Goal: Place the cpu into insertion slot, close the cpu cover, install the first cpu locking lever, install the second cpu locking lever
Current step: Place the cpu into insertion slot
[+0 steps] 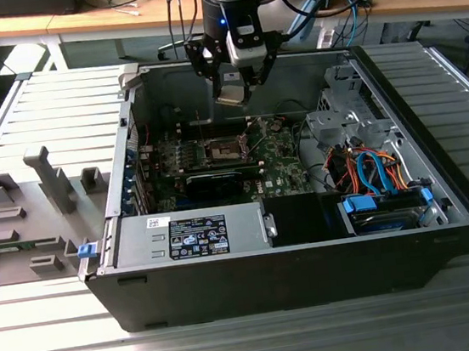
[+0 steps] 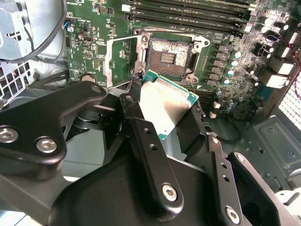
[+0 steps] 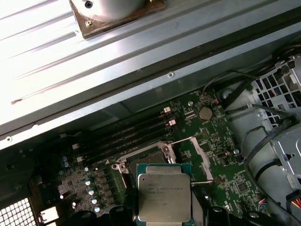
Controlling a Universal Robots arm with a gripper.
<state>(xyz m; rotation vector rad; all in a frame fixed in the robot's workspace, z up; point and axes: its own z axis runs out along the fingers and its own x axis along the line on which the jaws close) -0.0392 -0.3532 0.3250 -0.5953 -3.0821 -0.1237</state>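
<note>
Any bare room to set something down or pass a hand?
Free: ribbed table along the near side of the computer case and at the exterior view's right. Crowded: grey fixtures at that view's left, drive cables, gripper holding the cpu over the board.

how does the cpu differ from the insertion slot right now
The cpu has a dull silver top with a green edge; the insertion slot is dark inside a silvery rim. The cpu is gripped in the claw above the board; the slot sits empty on it. Both are square.
</note>
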